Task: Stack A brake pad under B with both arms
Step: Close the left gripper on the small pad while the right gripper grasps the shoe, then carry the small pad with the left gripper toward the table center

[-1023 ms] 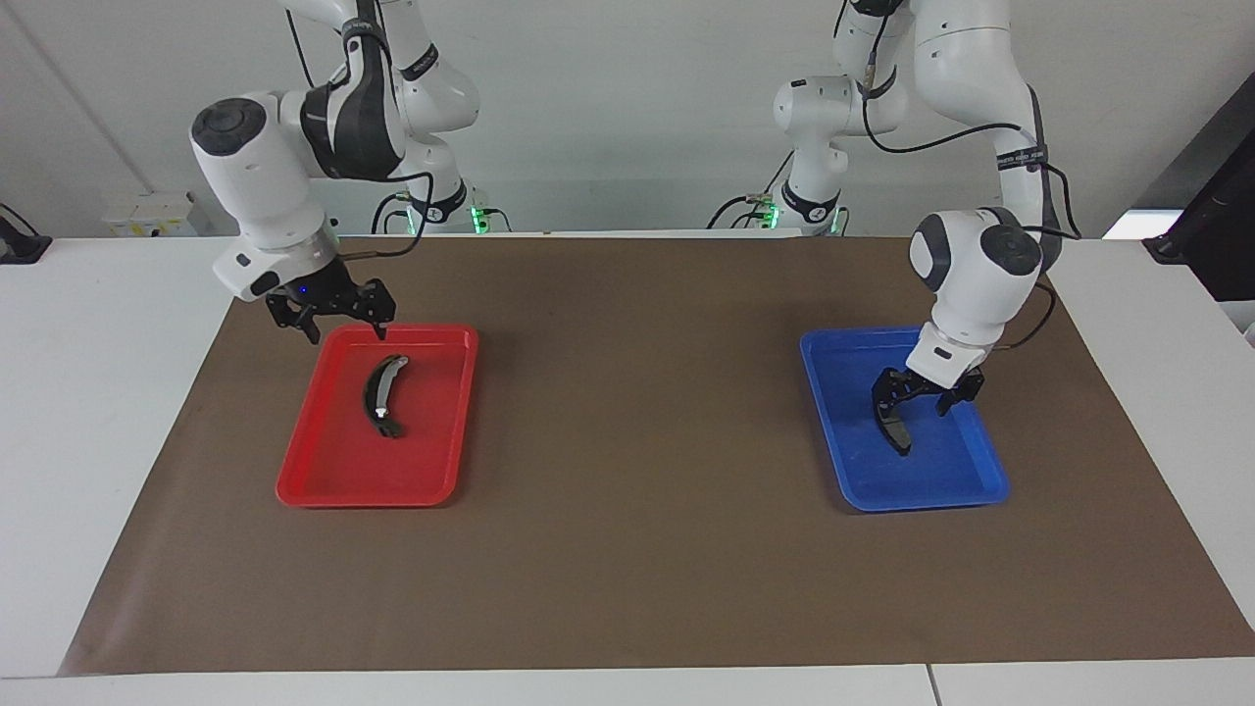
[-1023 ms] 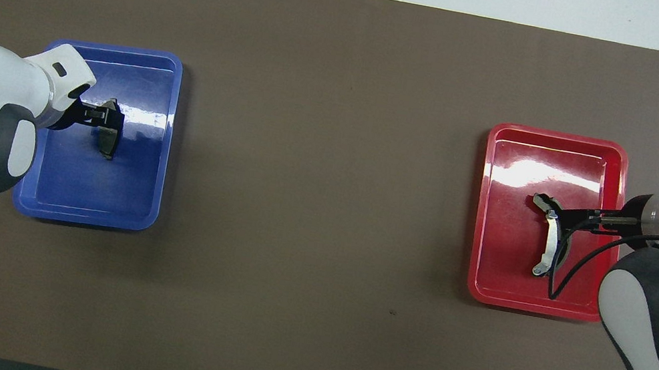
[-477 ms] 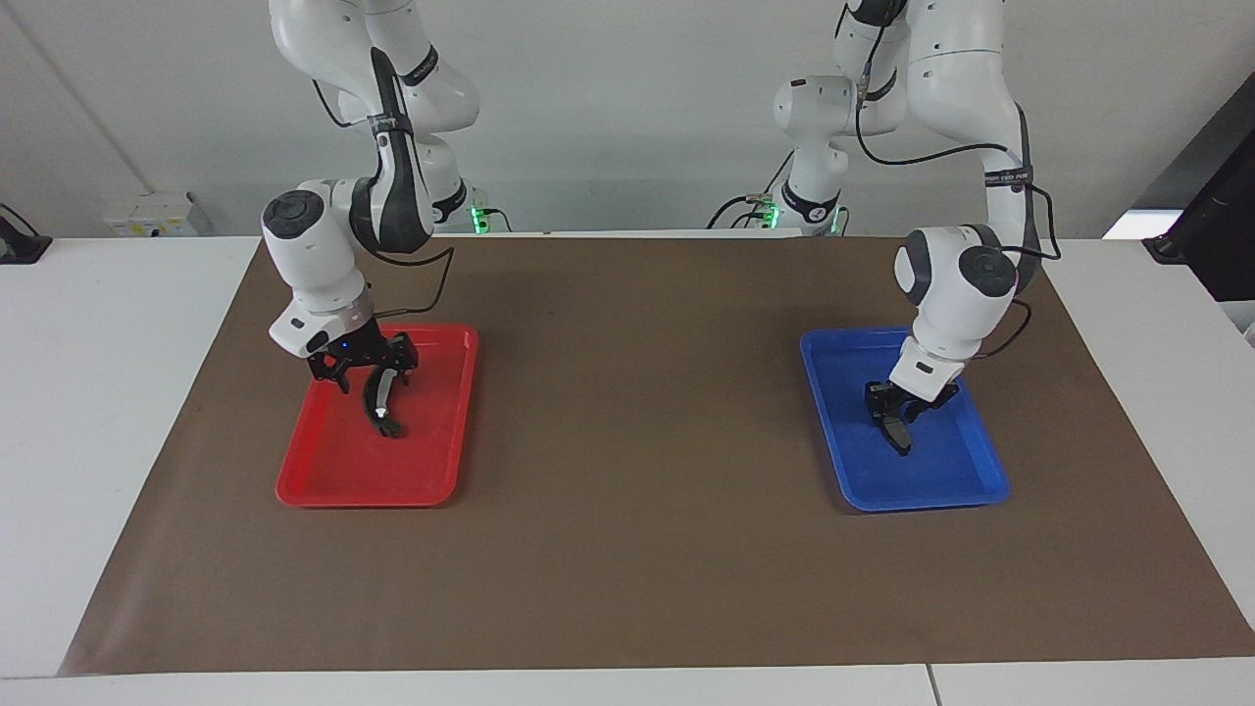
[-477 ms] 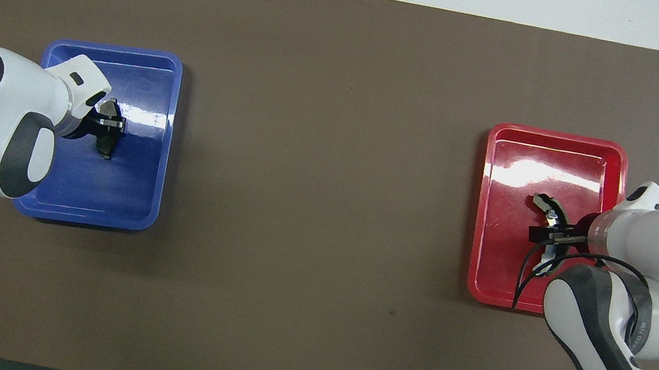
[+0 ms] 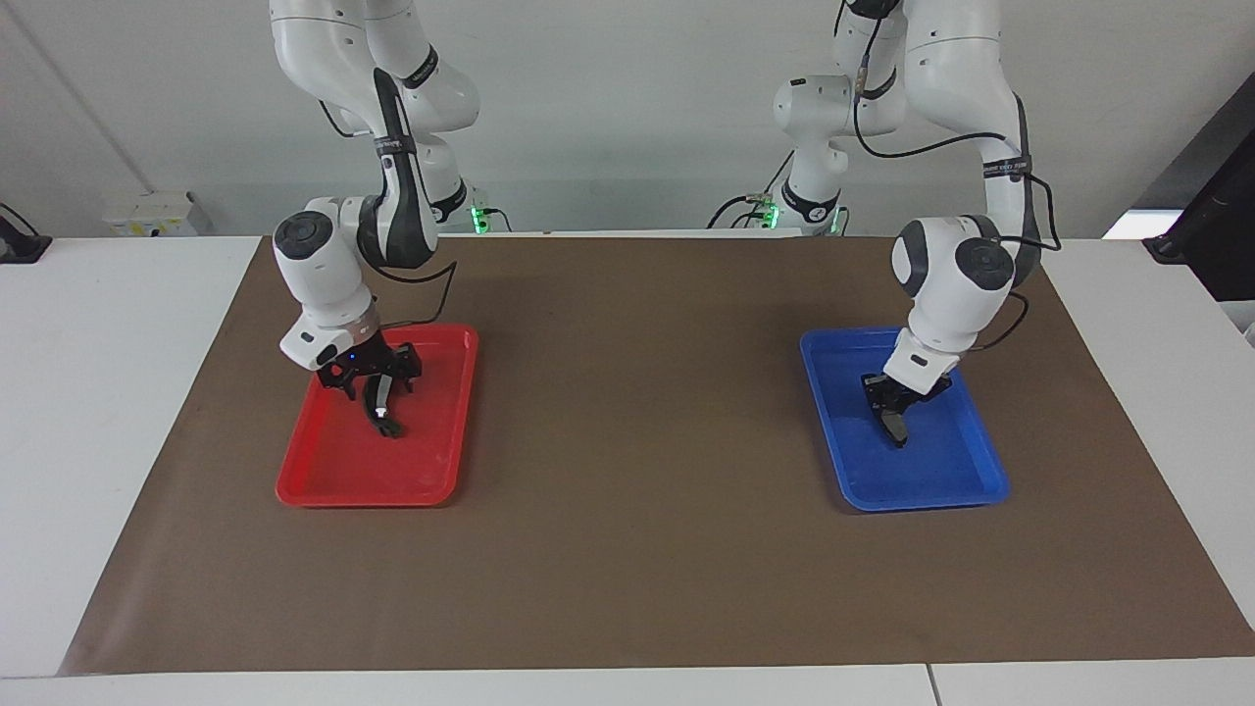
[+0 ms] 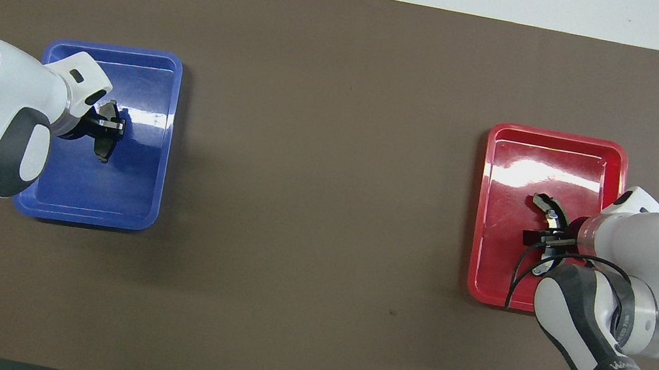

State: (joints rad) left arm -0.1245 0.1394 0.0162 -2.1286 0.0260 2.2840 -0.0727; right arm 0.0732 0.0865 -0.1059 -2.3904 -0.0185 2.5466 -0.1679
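The A brake pad (image 5: 895,428), a short dark-grey pad, is in the blue tray (image 5: 941,498) toward the left arm's end. My left gripper (image 5: 894,410) is shut on its upper end and the pad hangs edge-on just over the tray floor; it also shows in the overhead view (image 6: 103,149). B (image 5: 380,410), a long dark crescent with silver metal, lies in the red tray (image 5: 333,493) toward the right arm's end. My right gripper (image 5: 378,388) is low over B's middle, fingers open on either side of it. In the overhead view one end of B (image 6: 544,203) shows.
A brown mat (image 5: 637,441) covers the table between the two trays. White table surface (image 5: 118,392) lies around the mat. The blue tray (image 6: 87,215) and red tray (image 6: 557,144) hold nothing else.
My left gripper closed on the A brake pad and raised it slightly. My right gripper came down over B's middle and now straddles it.
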